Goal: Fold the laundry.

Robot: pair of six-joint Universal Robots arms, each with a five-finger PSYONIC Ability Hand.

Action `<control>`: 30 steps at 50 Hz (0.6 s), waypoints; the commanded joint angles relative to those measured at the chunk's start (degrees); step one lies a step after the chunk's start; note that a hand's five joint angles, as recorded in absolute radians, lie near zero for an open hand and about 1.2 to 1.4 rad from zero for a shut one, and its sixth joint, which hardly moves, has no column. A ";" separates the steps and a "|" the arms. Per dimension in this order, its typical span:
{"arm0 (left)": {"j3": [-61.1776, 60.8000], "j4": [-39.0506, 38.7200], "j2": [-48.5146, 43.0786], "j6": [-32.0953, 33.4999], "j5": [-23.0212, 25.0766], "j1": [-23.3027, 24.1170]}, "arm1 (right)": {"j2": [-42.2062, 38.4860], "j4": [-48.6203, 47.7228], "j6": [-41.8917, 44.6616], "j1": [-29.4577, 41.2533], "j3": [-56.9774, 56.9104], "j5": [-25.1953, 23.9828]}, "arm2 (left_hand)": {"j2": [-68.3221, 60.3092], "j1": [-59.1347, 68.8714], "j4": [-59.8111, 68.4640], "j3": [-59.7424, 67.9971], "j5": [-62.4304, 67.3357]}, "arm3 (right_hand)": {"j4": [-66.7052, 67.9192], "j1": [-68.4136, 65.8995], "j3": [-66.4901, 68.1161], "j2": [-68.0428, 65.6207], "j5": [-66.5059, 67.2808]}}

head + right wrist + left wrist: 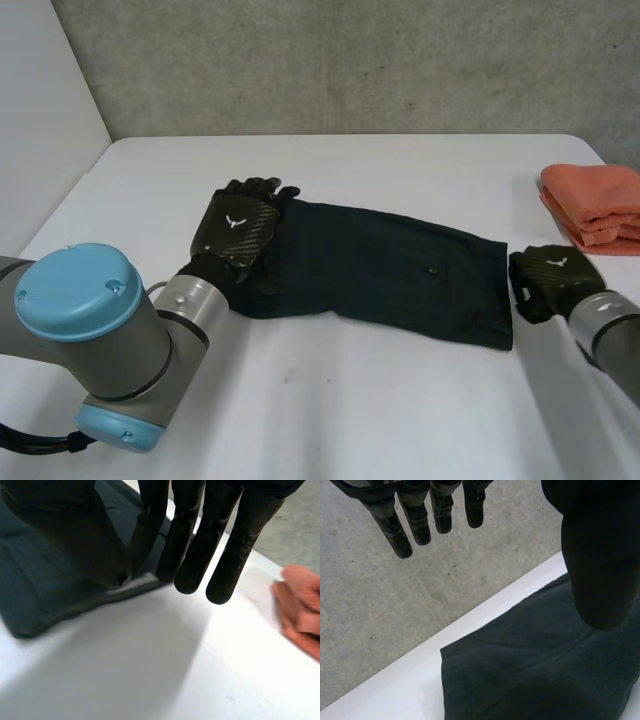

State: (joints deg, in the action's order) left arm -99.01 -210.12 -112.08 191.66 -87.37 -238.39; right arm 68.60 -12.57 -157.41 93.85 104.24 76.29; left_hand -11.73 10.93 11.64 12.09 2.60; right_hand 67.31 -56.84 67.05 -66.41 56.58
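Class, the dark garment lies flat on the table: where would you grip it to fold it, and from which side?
Probably grip the dark garment by its short right edge, coming from the right, where the right hand sits: it lies flat and long, so only an edge offers purchase.

The dark navy woven-cloth garment looks matt and fairly smooth. The folded salmon-orange towel is soft, nubby terry. The white surface is smooth and matt. The left robot hand and right robot hand are black, with faintly glossy carbon-weave backs. The grey concrete wall looks rough and pitted.
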 commanded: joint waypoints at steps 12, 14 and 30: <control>-0.13 0.06 0.11 0.03 0.00 -0.15 | 2.42 4.14 -9.31 -1.04 3.34 -6.06 | 1.52 -0.72 -1.43 -1.88 -2.39 | -43.27 32.80 -43.01 42.37 -42.54; -0.13 0.06 0.11 0.03 0.00 -0.24 | 2.42 3.87 -10.81 -0.60 3.43 -6.77 | 1.52 -0.72 -1.43 -1.88 -2.39 | -41.42 30.95 -41.16 40.52 -40.69; -0.39 0.06 0.19 0.03 0.00 -0.23 | -3.20 0.45 -11.16 0.99 0.53 -6.33 | 1.52 -0.72 -1.43 -1.88 -2.39 | -30.32 19.85 -30.06 29.42 -29.59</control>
State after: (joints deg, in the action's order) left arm -99.42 -210.06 -111.87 191.69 -87.36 -238.55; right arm 67.54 -11.75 -169.00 94.77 106.29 69.74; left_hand -11.73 10.93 11.64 12.09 2.60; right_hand 28.17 -23.90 28.14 -28.17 17.35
